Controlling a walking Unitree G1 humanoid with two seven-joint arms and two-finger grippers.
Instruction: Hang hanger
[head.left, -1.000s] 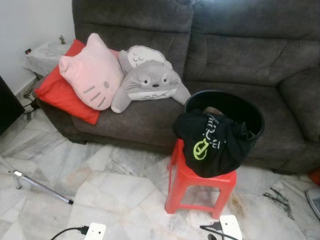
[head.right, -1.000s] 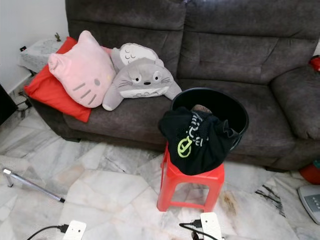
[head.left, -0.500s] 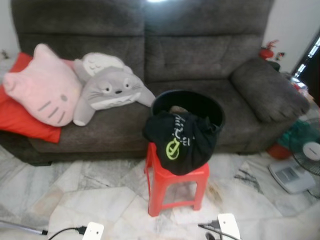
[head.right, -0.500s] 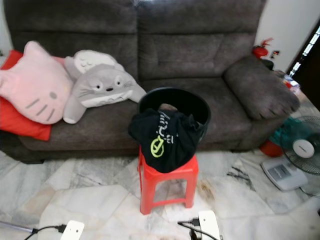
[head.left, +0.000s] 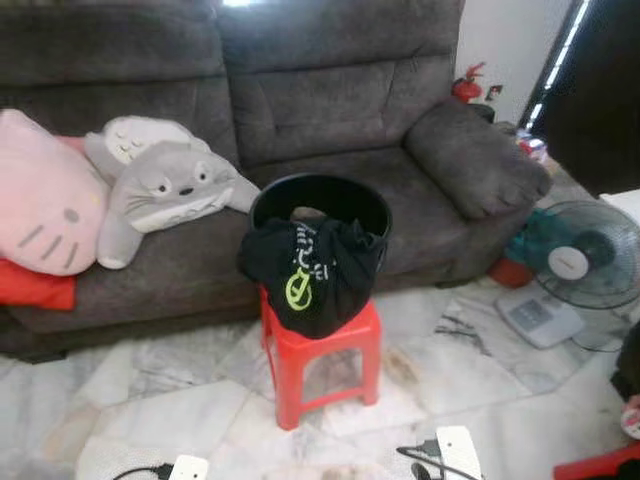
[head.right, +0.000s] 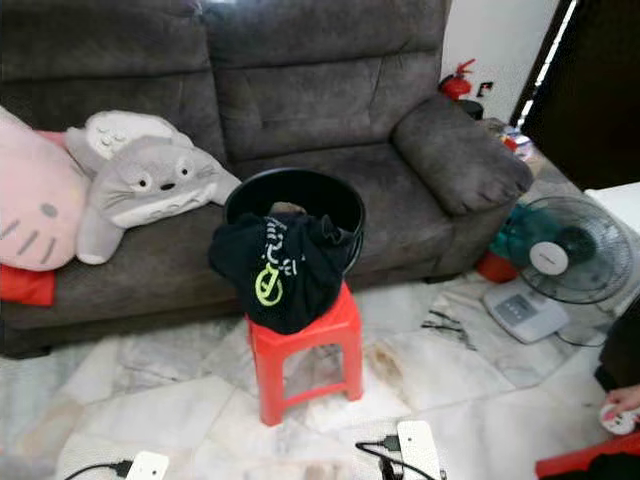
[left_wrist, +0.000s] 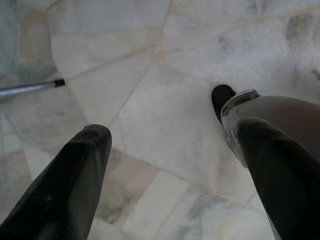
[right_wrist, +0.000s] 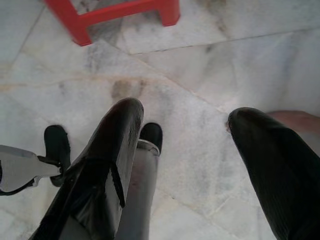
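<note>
A black garment (head.left: 312, 272) with a yellow-green logo hangs over the rim of a round black basket (head.left: 322, 197). The basket stands on a red plastic stool (head.left: 322, 352) in front of the grey sofa (head.left: 330, 90). My left gripper (left_wrist: 165, 117) hangs open over the marble floor, nothing between its fingers. My right gripper (right_wrist: 186, 111) is also open above the floor, with the stool's red legs (right_wrist: 112, 12) just beyond it.
Plush cushions (head.left: 150, 185) lie on the sofa's left side. A floor fan (head.left: 575, 260) and a white scale (head.left: 535, 315) stand at the right. White parts of my arms with cables show at the bottom of the picture. A person's hand (head.right: 620, 405) is at the lower right.
The camera has swung to the right: the stool and basket sit further left in the picture, and the fan, scale and a person's hand have come into view. The things themselves have not moved.
</note>
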